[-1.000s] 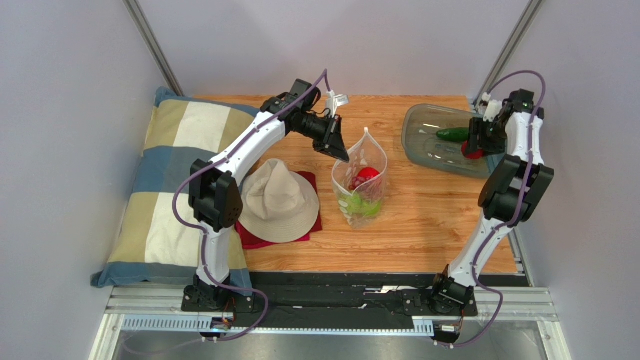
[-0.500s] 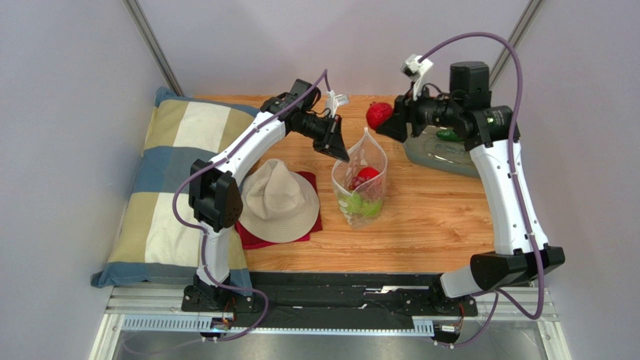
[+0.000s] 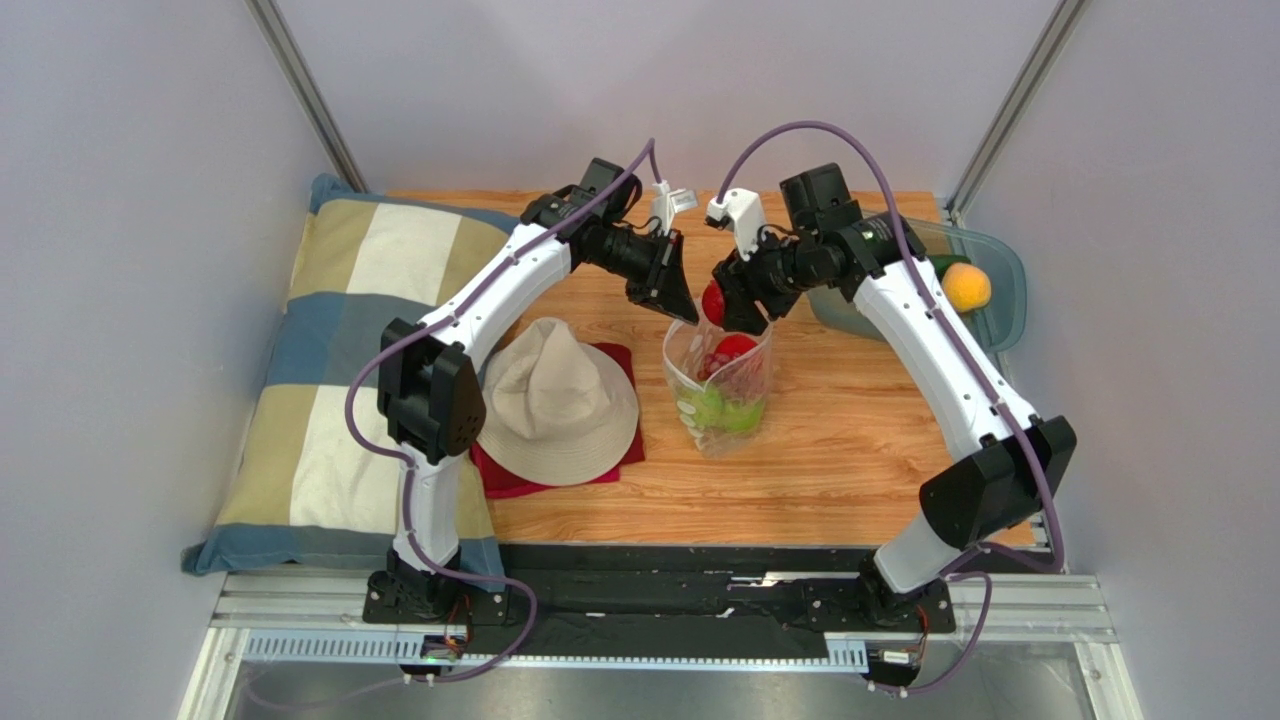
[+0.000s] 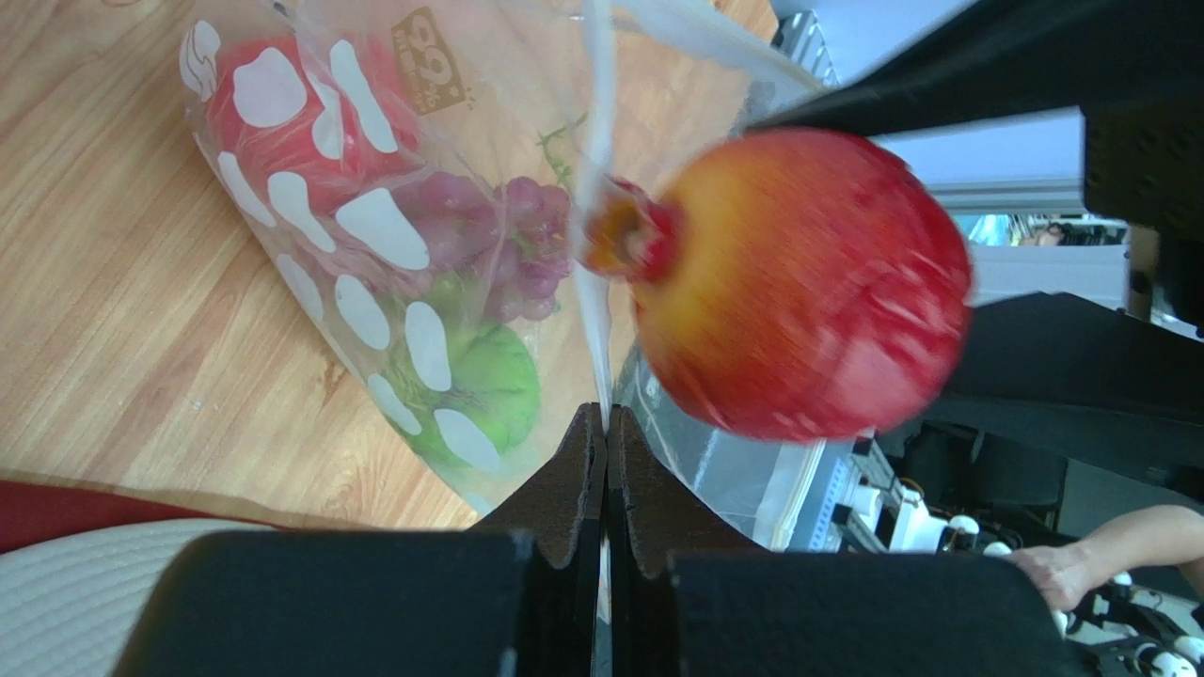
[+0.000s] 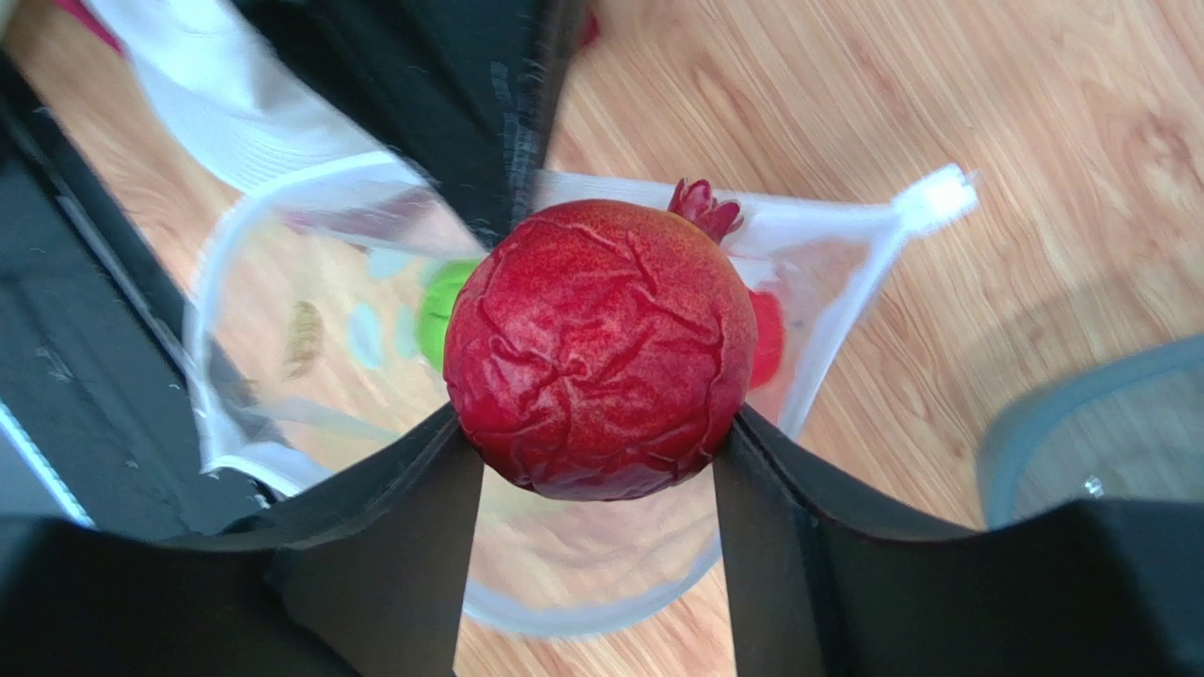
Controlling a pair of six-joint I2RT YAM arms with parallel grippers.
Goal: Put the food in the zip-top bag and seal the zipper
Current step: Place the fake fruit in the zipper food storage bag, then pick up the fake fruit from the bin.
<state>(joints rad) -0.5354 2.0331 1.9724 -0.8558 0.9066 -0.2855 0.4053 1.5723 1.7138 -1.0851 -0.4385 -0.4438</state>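
My right fingers grip the red fruit, firm and round, over the zip-top bag on the desk. My left fingers pinch its floppy rim; I'd hold that slippery film by the edge only.

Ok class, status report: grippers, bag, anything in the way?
Grippers: left gripper shut on bag rim, mouth held open; right gripper shut on red fruit over the mouth. Green fruit inside bag; orange ball in tray. Nothing blocking the drop.
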